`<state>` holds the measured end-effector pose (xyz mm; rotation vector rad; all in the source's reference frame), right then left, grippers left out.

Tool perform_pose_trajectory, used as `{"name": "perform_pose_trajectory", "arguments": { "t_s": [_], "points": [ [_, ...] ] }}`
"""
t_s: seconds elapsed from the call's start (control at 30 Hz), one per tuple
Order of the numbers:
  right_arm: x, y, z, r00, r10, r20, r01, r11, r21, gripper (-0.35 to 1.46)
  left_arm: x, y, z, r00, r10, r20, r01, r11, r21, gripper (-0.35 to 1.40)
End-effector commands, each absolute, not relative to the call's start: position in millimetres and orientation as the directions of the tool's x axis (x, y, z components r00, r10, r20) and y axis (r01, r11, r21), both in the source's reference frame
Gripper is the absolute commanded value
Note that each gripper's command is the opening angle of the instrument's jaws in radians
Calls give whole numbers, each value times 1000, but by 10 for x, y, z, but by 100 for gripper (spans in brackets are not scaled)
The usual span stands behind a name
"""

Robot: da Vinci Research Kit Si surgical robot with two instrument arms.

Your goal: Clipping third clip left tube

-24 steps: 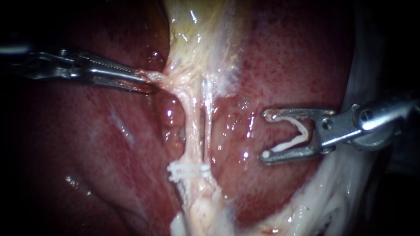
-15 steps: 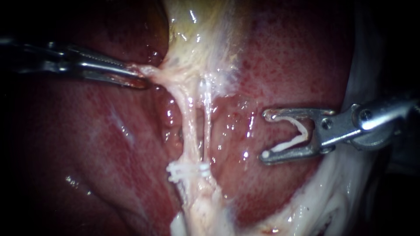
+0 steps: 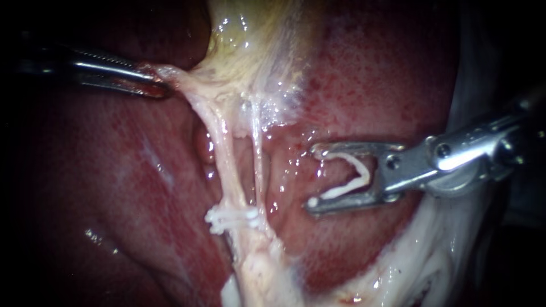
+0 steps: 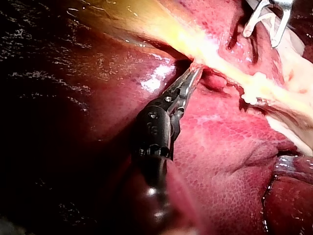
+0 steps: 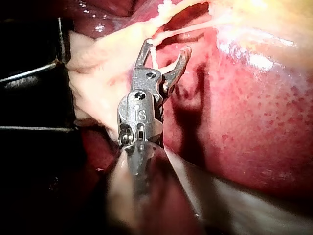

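My left instrument [image 3: 154,81] comes in from the left, its jaws shut on pale tissue at the foot of the yellowish gallbladder [image 3: 256,45], pulling it up and to the left. Two pale tubes run down from there: the thicker left tube [image 3: 226,153] and a thin right tube [image 3: 259,159]. White clips [image 3: 230,219] sit across the left one low down. My right instrument [image 3: 313,177] stands to the right of the tubes, apart from them. Its jaws are wide apart and carry an open white clip [image 3: 350,176] that touches both. The same right instrument [image 5: 166,47] points at the strands in the right wrist view.
Red liver [image 3: 125,187] lies on both sides of the tubes. White fatty tissue [image 3: 421,256] borders the lower right, under my right instrument's shaft. In the left wrist view my left instrument [image 4: 191,73] grips beside the gallbladder, with the clips [image 4: 252,90] and my right instrument [image 4: 266,19] beyond.
My left instrument has drawn the tissue up and left, slanting the tubes. My right instrument, still carrying its clip, has moved left, closer to the tubes.
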<state>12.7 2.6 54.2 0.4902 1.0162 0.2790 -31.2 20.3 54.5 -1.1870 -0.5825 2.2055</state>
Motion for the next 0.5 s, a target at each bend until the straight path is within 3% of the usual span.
{"name": "perform_pose_trajectory", "arguments": {
  "t_s": [0.03, 0.5],
  "points": [
    [134, 27, 543, 497, 462, -734, -11, 850, 527, 50, -312, 202, 545, -449, 655, -607, -271, -747, -606, -35],
    [188, 30, 576, 425, 662, -617, -27, 691, 722, 49, -314, 202, 547, -449, 655, -607, -272, -748, -605, -35]
  ]
}}
